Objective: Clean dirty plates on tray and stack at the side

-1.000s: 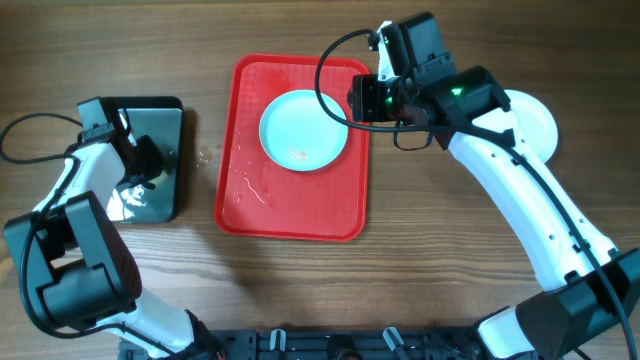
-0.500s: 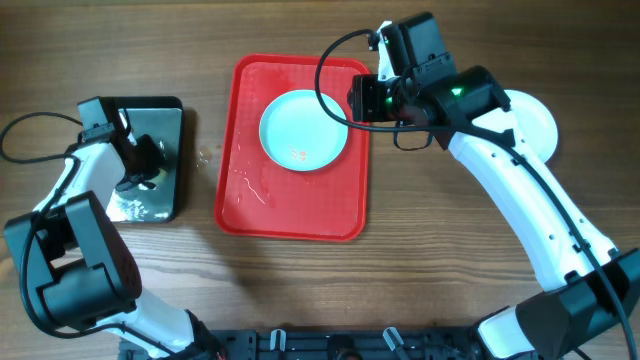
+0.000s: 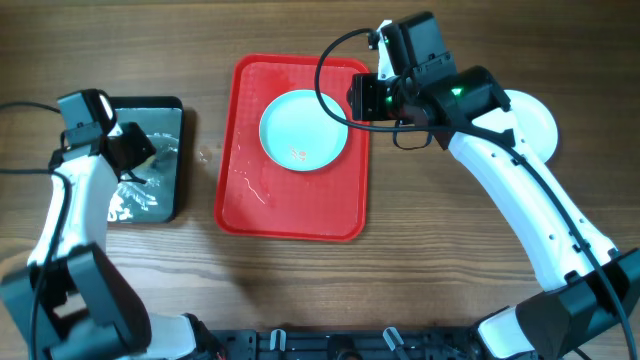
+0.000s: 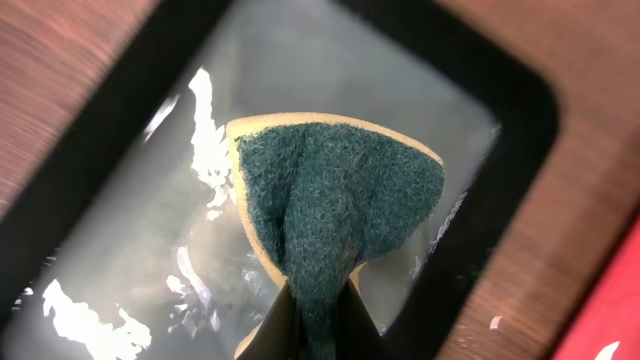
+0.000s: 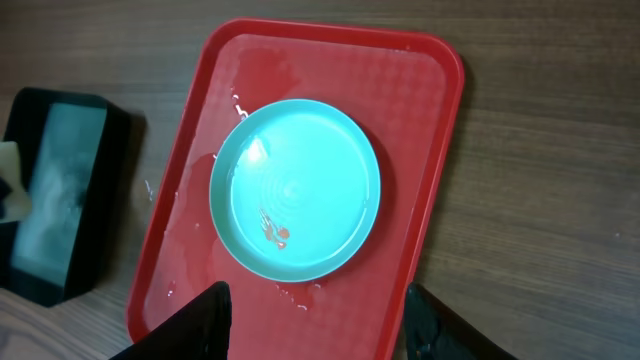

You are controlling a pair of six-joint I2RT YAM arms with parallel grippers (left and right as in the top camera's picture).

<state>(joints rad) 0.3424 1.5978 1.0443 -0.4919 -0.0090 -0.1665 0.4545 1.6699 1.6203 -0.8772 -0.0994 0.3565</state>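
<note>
A pale turquoise plate with a small orange smear lies in the upper half of the wet red tray. My right gripper hangs above the tray's right rim, open, with nothing between its fingers. A whiter plate rests on the table at the far right, partly under the right arm. My left gripper is shut on a green-and-yellow scouring sponge, holding it just above the black tray.
The black tray with a shiny wet base stands left of the red tray. Water drops lie on the wood between them. Cables loop from both wrists back along the arms.
My left gripper has shut on the sponge and lifted it off the black tray's base, its wrist swinging up and left. The right arm has not moved.
</note>
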